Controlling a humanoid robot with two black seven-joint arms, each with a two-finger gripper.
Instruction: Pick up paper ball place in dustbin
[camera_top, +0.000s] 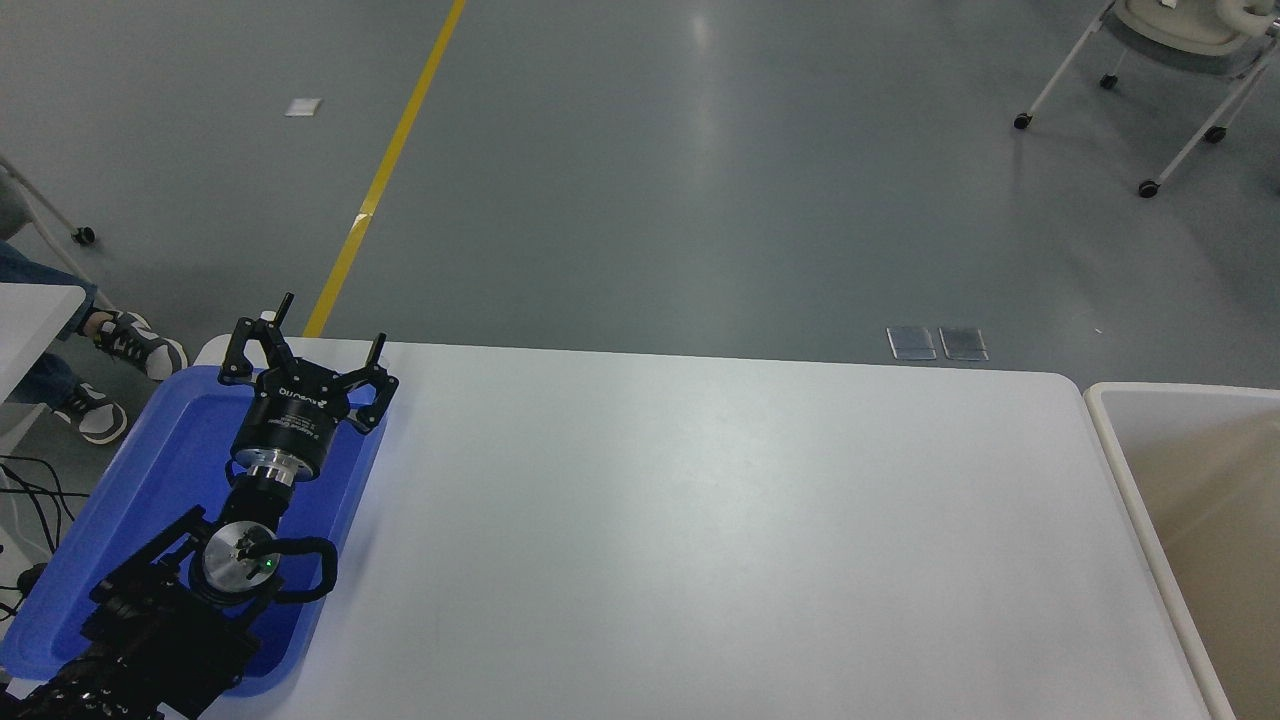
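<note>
One arm shows, the left, at the lower left above the blue tray (120, 520) on the white tabletop (700, 520). Its left tool (325, 335) has its fingers spread and grips nothing. Right of the tabletop stands the cream dustbin (1120, 460), cut by the picture's edge; no paper ball can be seen in its visible part. Beyond, a person's shoes (130, 345) rest on the grey floor by a yellow line (385, 170).
</note>
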